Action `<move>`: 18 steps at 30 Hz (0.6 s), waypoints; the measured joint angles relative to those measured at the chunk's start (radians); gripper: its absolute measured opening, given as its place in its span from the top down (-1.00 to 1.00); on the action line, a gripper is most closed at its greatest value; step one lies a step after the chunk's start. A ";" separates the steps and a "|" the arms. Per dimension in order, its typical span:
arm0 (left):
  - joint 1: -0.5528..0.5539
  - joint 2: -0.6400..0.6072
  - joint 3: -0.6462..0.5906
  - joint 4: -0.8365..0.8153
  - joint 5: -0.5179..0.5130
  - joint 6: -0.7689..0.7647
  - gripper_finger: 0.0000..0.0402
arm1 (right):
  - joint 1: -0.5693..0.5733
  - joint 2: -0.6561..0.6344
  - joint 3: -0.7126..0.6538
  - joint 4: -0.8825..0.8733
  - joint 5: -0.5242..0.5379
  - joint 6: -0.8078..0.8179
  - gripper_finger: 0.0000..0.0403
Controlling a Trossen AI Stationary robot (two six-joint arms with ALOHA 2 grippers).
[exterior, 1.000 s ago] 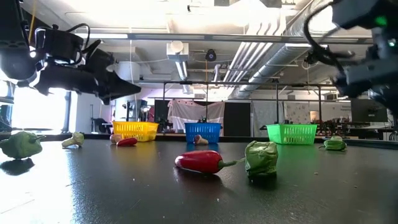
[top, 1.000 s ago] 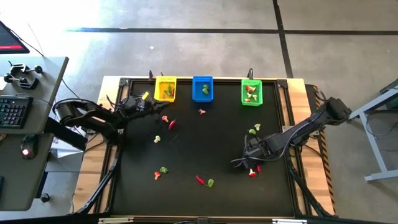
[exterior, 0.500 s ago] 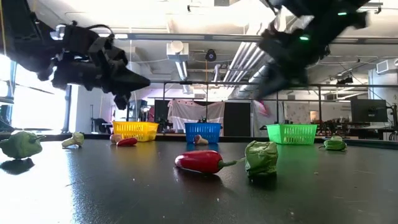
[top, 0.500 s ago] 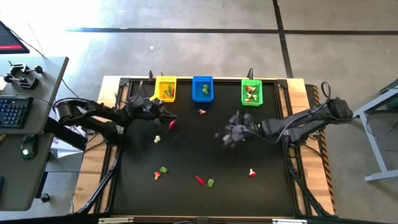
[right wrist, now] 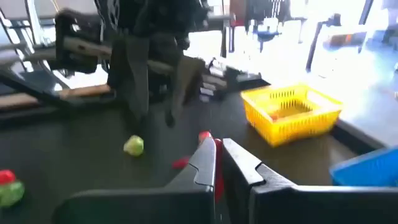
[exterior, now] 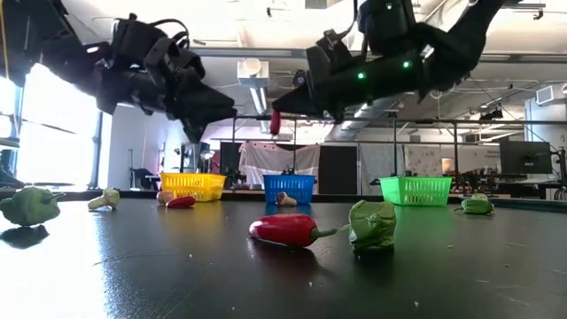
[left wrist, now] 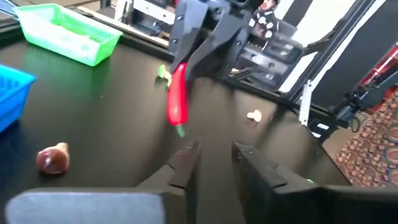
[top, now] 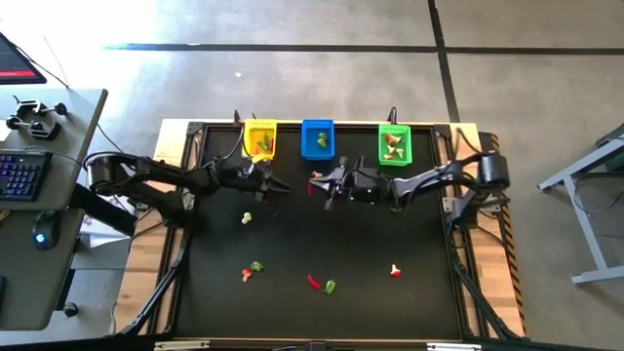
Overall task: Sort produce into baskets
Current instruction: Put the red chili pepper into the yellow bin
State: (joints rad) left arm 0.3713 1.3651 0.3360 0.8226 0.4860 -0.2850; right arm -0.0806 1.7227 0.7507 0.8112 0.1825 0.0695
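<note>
Chilli [left wrist: 177, 101], slim and red, hangs upright from the closed fingers of the right gripper [top: 327, 185], above the table [top: 341, 244] just in front of the blue basket [top: 318, 138]. In the low view the chilli [exterior: 275, 121] shows at the fingertips, well clear of the table. The right wrist view shows a red sliver pinched between that arm's own fingers [right wrist: 208, 163], with the yellow basket [right wrist: 291, 112] beyond.

The left gripper [top: 275, 185] faces it from close by, in front of the yellow basket [top: 259, 138]. Its fingers [left wrist: 185, 163] stand partly apart and hold nothing.

The yellow basket seems to hold red pieces already, so it looks the likely home for this chilli, though what is inside is too small to be sure. To do the step well, the right arm should hold the chilli out to the left gripper, and part its fingers only once the left has gripped it. The two grippers are near each other, so the left arm should move in to take the chilli.

A mushroom-like piece [left wrist: 52, 158] lies on the table near the blue basket. More produce lies toward the near edge: another chilli [exterior: 285, 230] beside a green piece [exterior: 372, 225]. The green basket [top: 394, 144] stands to the right.
</note>
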 joint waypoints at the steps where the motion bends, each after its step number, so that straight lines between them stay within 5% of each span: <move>1: -0.004 0.000 0.013 -0.021 -0.010 0.000 0.55 | 0.000 0.017 0.000 0.041 0.000 -0.010 1.00; 9: -0.041 0.000 0.088 -0.147 -0.112 0.095 0.26 | 0.000 0.065 0.000 0.237 -0.031 -0.078 1.00; 18: -0.079 0.000 0.135 -0.157 -0.150 0.105 0.21 | 0.001 0.065 0.000 0.240 -0.068 -0.096 1.00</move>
State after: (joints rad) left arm 0.2924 1.3651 0.4713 0.6659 0.3360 -0.1799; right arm -0.0799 1.7874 0.7509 1.0513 0.1147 -0.0267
